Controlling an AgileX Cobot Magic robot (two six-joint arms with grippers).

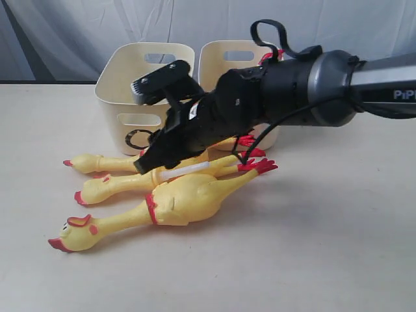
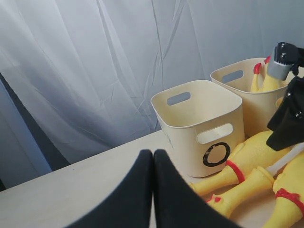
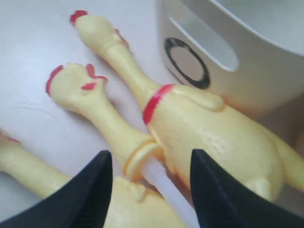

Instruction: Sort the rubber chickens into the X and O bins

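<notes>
Closest up: the biggest yellow rubber chicken (image 1: 175, 198) lying flat, with a middle chicken (image 1: 120, 185) and a far chicken (image 1: 104, 162) packed behind it, the last just beside the cream plastic O tub (image 1: 112, 103). The right end effector (image 1: 148, 164) is half open over the middle chicken's neck, gripping nothing. The left end effector (image 2: 153, 156) is clenched, empty. Loads of bare surface (image 1: 325, 247) front and right.

Four rubber chickens: the nearest chicken (image 1: 175, 201), the middle chicken (image 1: 120, 186) and the far chicken (image 1: 104, 162) lie on the surface (image 1: 338, 247), and a fourth chicken (image 2: 266, 83) is in a bin. Two cream bins: the O bin (image 2: 183, 137) and a second bin (image 2: 256, 107) at its three o'clock in the exterior view (mark hidden). Two grippers: the left gripper (image 2: 153, 154) and the right gripper (image 3: 151, 154).
</notes>
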